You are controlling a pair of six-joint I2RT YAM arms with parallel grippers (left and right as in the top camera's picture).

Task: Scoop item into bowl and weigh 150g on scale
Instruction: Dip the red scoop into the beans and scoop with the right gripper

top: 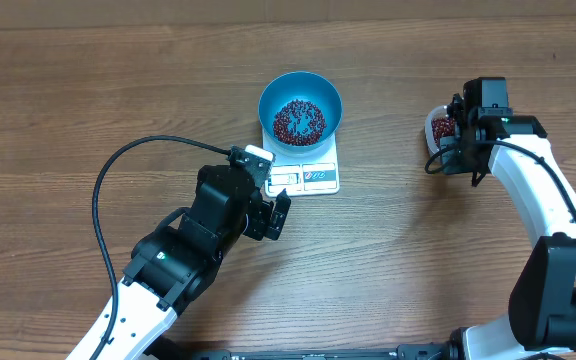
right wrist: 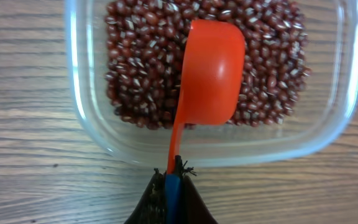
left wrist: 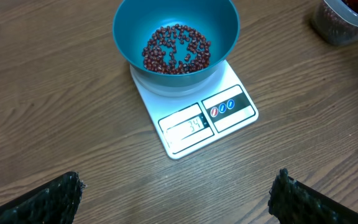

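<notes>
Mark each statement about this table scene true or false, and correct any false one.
1. The round blue plastic bowl sits on the flat white kitchen scale. True.
2. That bowl is empty. False: small dark red beans lie in it.
3. The right tool is shut on the handle of the orange plastic scoop. True.
4. The left tool grips the scale. False: it is open, apart from the scale.
5. The clear plastic tub holds no beans. False: many beans lie in it.

Light was pretty bright and even, from overhead, so shadows on the table [top: 68, 100] were faint. The tub [right wrist: 82, 106] wall had mild glare at frame left, and the scoop [right wrist: 210, 68] a soft sheen. Beans [right wrist: 135, 62] looked sharp, but the fingers [left wrist: 42, 202] in the left wrist view's bottom corners were blurry.
</notes>
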